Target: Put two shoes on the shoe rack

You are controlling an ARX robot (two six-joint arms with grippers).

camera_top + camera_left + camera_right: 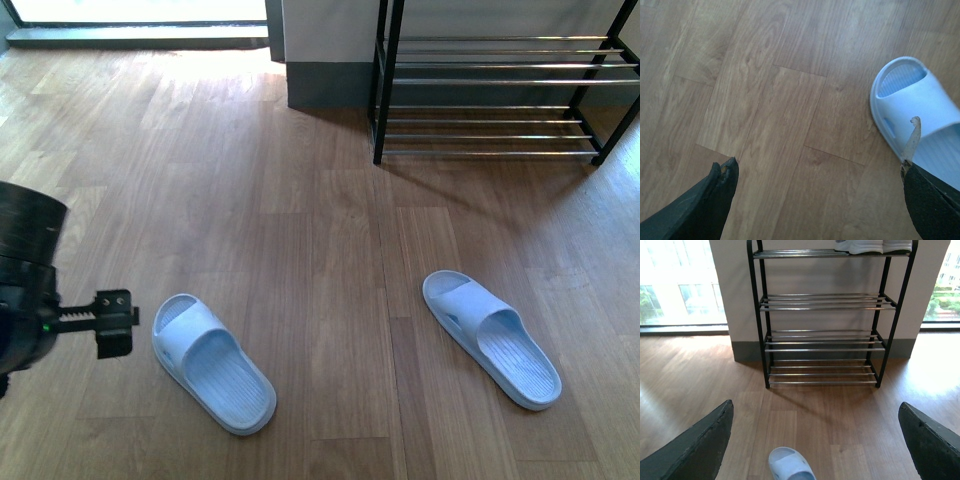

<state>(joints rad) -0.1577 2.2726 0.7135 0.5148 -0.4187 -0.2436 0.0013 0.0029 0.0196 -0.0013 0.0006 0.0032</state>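
No text, label, brand, number or sign could be read in any view. The left slipper point(213, 364), the right slipper point(490, 338) and the rack point(381, 110) showed no legible marking.
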